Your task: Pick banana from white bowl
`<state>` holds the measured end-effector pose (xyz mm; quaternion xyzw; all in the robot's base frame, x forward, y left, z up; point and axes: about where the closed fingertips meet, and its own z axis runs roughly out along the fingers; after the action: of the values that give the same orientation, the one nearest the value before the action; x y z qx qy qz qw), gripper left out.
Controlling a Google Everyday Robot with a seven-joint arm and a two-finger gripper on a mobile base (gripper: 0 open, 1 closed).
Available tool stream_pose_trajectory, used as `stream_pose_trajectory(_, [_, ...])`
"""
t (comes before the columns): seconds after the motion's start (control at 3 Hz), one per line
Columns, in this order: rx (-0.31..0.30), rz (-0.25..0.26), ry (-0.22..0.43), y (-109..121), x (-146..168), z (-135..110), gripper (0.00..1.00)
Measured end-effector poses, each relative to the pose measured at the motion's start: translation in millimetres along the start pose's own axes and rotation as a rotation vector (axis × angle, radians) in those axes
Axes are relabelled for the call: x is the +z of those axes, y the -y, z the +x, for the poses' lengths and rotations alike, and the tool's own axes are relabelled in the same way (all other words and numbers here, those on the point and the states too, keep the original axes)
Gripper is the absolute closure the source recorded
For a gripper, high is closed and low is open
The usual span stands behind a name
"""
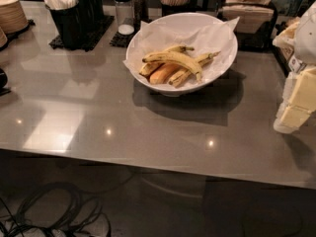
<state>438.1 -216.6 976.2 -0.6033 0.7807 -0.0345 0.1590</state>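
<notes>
The white bowl (165, 88) stands at the back middle of the grey table (98, 117), lined with crinkled white paper (163, 36). Several yellow, speckled bananas lie in it. The topmost banana (175, 59) curves across the others, with its stem pointing right. My gripper (295, 113), white with pale yellow pads, hangs at the right edge of the camera view. It is well to the right of the bowl, well above the table, and holds nothing that I can see.
Black holders with white utensils (74, 19) stand at the back left, beside a stack of tan plates (11, 14). A shaker (123, 6) and a napkin holder (249, 19) stand behind the bowl. Cables (49, 211) lie on the floor before the table's front edge.
</notes>
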Motion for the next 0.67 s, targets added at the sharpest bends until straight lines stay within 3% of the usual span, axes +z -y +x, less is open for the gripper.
stream_pose_trajectory(0.33, [0.000,0.000,0.000,0,0,0,0.00])
stream_pose_trajectory(0.67, [0.005,-0.001,0.056,14,1,-14,0.00])
